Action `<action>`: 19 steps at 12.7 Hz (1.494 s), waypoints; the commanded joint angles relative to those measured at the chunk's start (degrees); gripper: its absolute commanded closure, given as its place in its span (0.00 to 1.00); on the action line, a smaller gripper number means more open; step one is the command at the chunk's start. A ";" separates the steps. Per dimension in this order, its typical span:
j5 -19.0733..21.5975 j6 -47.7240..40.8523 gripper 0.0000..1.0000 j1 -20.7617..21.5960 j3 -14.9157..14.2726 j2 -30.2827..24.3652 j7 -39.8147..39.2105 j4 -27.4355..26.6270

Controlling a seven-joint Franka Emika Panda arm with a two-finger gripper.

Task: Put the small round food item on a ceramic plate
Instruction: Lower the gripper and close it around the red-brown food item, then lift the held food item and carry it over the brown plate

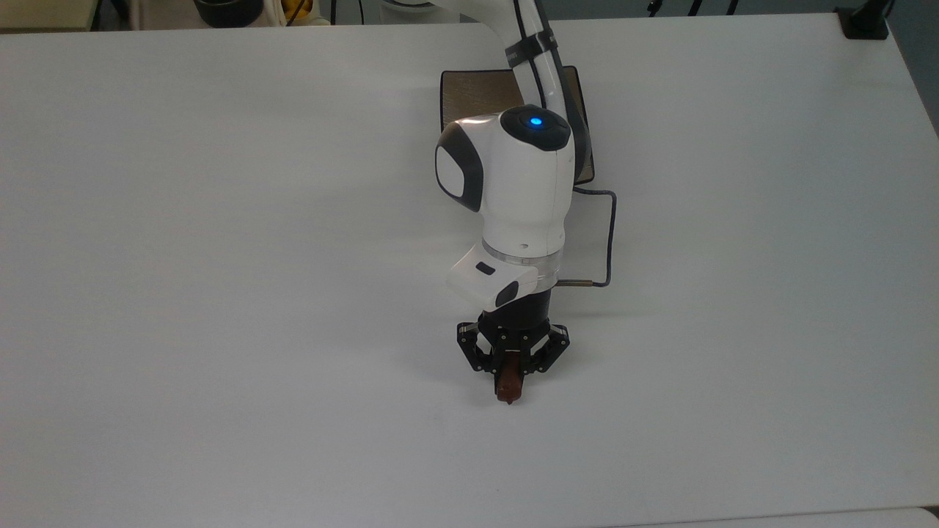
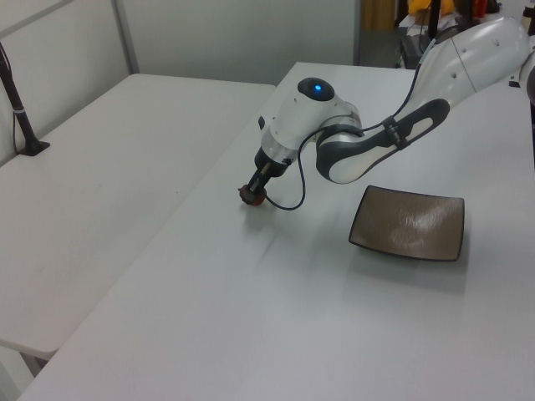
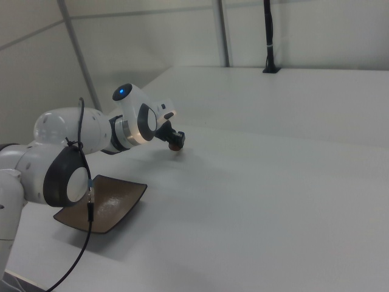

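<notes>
The small round food item (image 1: 508,387), a dark reddish-brown lump, lies on the white table in the lower middle of the top view. My gripper (image 1: 511,372) reaches down over it and its black fingers are shut on the lump's sides. The same grasp shows in the left view, gripper (image 2: 254,194) on the food item (image 2: 253,196), and in the right view, gripper (image 3: 175,144) on the food item (image 3: 176,146). The ceramic plate (image 2: 410,223), square and brownish-grey, sits apart at the left view's right; in the top view the arm covers much of the plate (image 1: 469,92).
A black cable (image 1: 607,242) loops from the wrist beside the arm. A dark post stands at the far table edge (image 3: 268,36). A second white table (image 2: 92,184) adjoins at the left view's left. Open white table (image 1: 220,257) surrounds the gripper.
</notes>
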 commanded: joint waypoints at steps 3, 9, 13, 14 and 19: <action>-0.09 -9.97 0.84 -1.49 2.40 -8.60 1.54 -6.48; 16.66 -23.32 0.84 -3.34 1.97 -23.72 -15.47 -18.80; 24.33 -34.92 0.84 -4.57 1.00 -35.05 -29.45 -27.32; 25.56 -37.73 0.84 -4.57 0.74 -37.87 -32.97 -29.61; 26.81 -47.76 0.54 -3.96 0.82 -41.50 -36.26 -32.44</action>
